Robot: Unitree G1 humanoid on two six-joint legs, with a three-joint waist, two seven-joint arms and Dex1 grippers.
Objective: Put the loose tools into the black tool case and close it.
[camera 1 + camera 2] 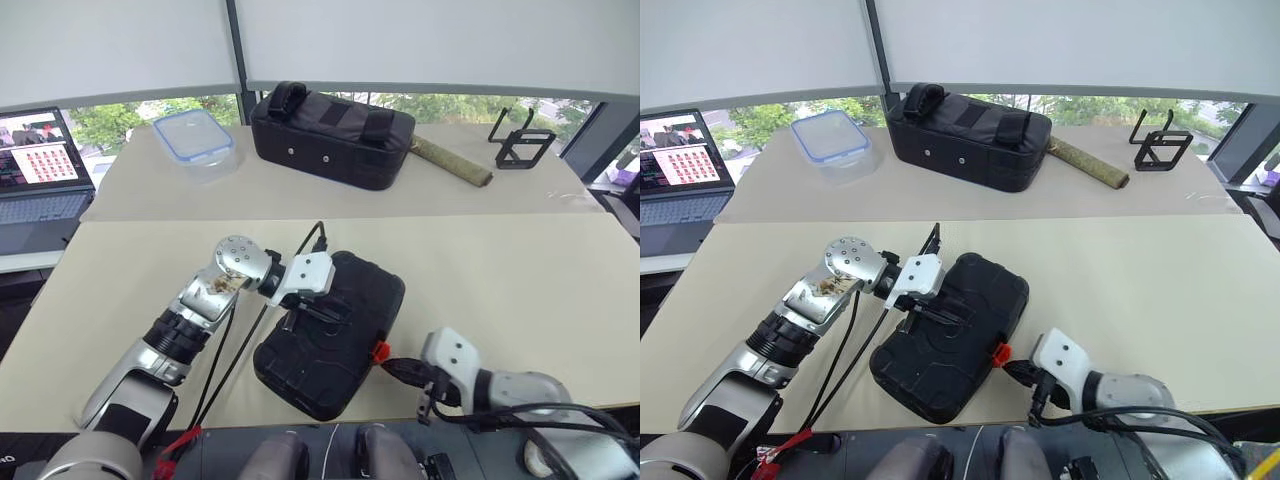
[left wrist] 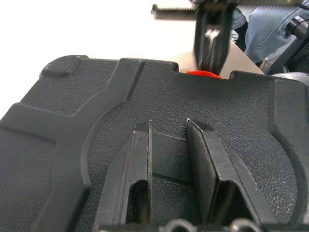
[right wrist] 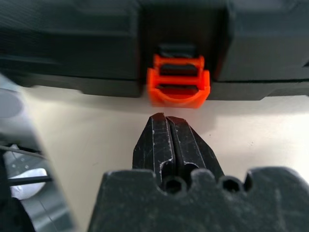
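On the near table, going from the left, the left gripper [image 1: 322, 312] rests on top of the black tool case [image 1: 940, 350] with its two fingers [image 2: 140, 159] a little apart and lying flat against the lid, clamped on nothing. It seems to be pressing down to steady the lid. The case itself lies closed, slanted across the table near its front edge, and no loose tools lie on the table around it. At the case's near-right side sits the small orange latch [image 3: 178, 82], which looks unfastened, its tab hanging down toward the tabletop. Just beside it, further right, the right gripper [image 3: 166, 121] has its fingers pressed together, tips aimed at the latch and apart from it.

The risk lies in that push. If the closed tips meet the latch off-centre, they may slide past the tab instead of snapping it home. A hard push could also shove the whole case sideways, should the left gripper's hold prove too light, and leave the lid unlocked.
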